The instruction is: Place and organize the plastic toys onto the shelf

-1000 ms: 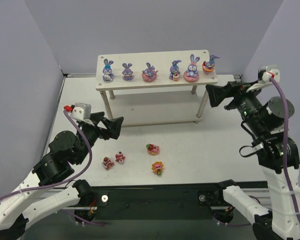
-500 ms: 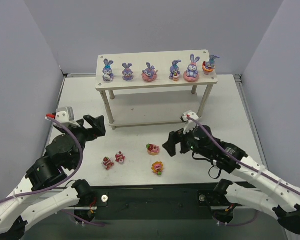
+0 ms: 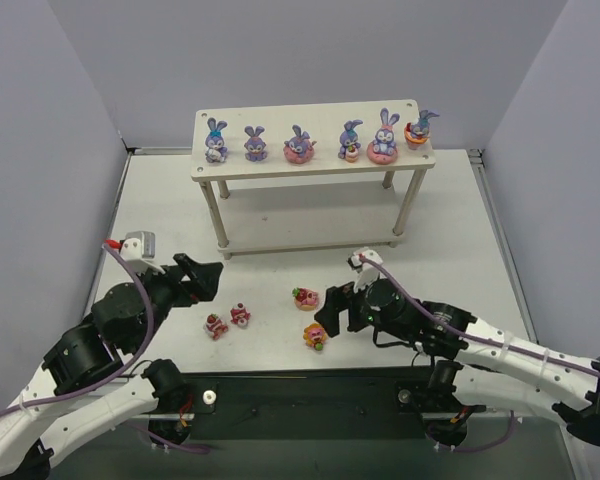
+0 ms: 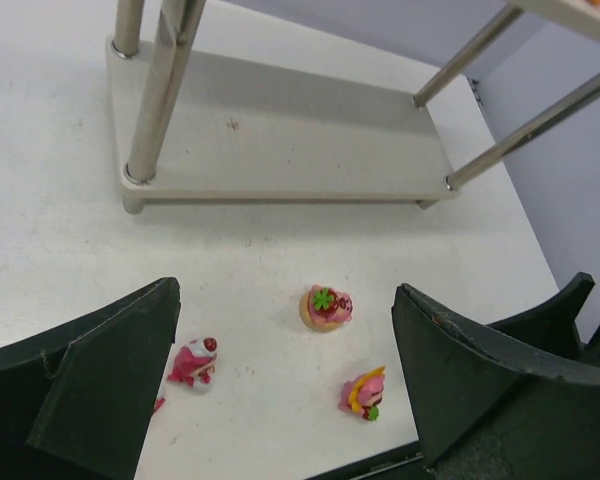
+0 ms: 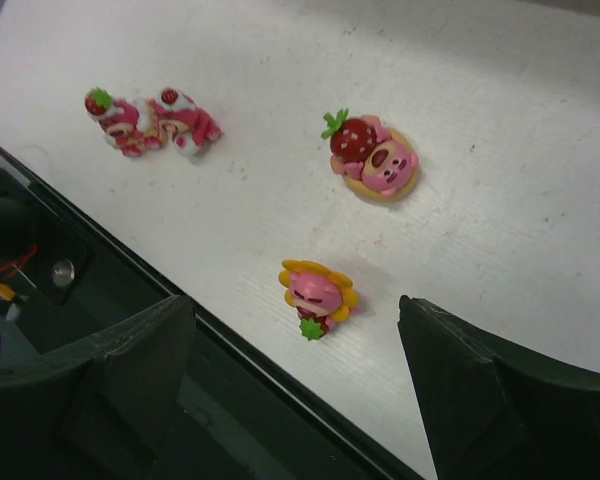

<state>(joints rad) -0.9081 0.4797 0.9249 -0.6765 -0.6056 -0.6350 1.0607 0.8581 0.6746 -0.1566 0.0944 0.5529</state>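
Note:
Six purple-blue bunnies (image 3: 299,144) stand in a row on the top board of the pale wooden shelf (image 3: 230,167). Several cake-like pieces lie on the table in front: two red-pink ones (image 3: 227,321) side by side at the left, a pink one on a tan base (image 3: 306,297), and a pink one with yellow petals (image 3: 316,335) near the front edge. My right gripper (image 3: 329,310) is open and empty, just above and right of the yellow-petal piece (image 5: 317,294). My left gripper (image 3: 208,278) is open and empty, above and left of the two red-pink pieces (image 4: 192,362).
The shelf's lower board (image 4: 280,150) is bare, with thin round legs (image 4: 165,85) at its corners. The black front rail (image 3: 310,385) runs along the table's near edge, close to the yellow-petal piece. Purple walls stand on both sides.
My right arm has swung down from beside the shelf to low over the table near the yellow-petal piece. My left gripper shifted slightly and sits lower. The toys have not moved.

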